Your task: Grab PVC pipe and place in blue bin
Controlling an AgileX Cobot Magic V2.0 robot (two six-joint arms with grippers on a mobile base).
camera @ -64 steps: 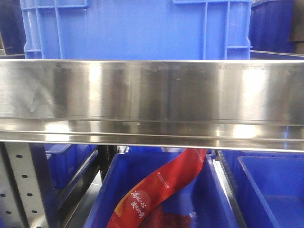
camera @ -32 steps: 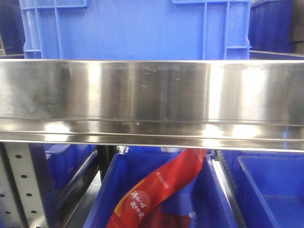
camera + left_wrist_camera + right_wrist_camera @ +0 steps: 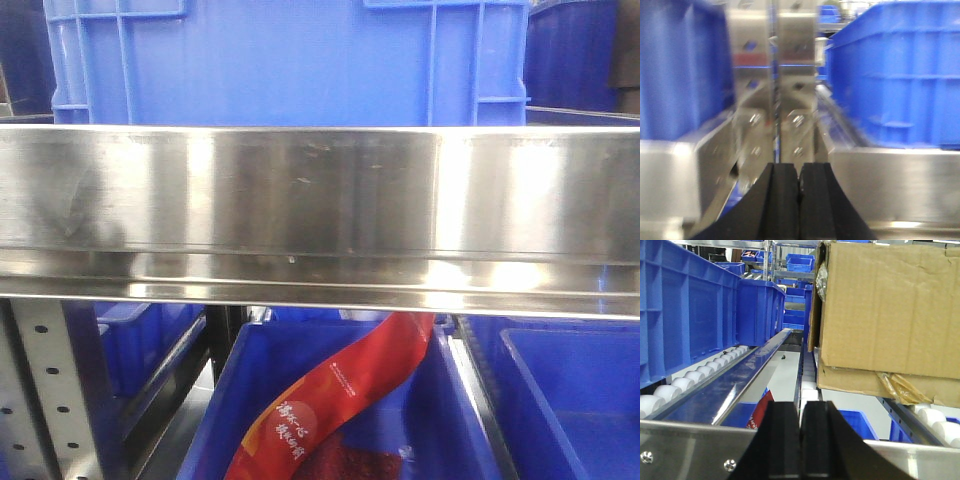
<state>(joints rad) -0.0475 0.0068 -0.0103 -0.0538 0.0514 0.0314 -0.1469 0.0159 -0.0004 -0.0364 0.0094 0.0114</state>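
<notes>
Both pincers were pressed shut on nothing: left pincer before a blurred steel upright, right pincer beside a cardboard box. No pipe showed anywhere. Blue bins sat on the steel shelf.

Left wrist view: rack upright beyond left gripper motion-blurred.
Red packet: top hidden behind steel rail.

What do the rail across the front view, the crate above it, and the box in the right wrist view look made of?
Rail: brushed metal, likely stainless steel, with streaky reflections. Crate: blue moulded plastic with ribbed walls. Box: brown corrugated cardboard, matte, creased at its edges.
</notes>
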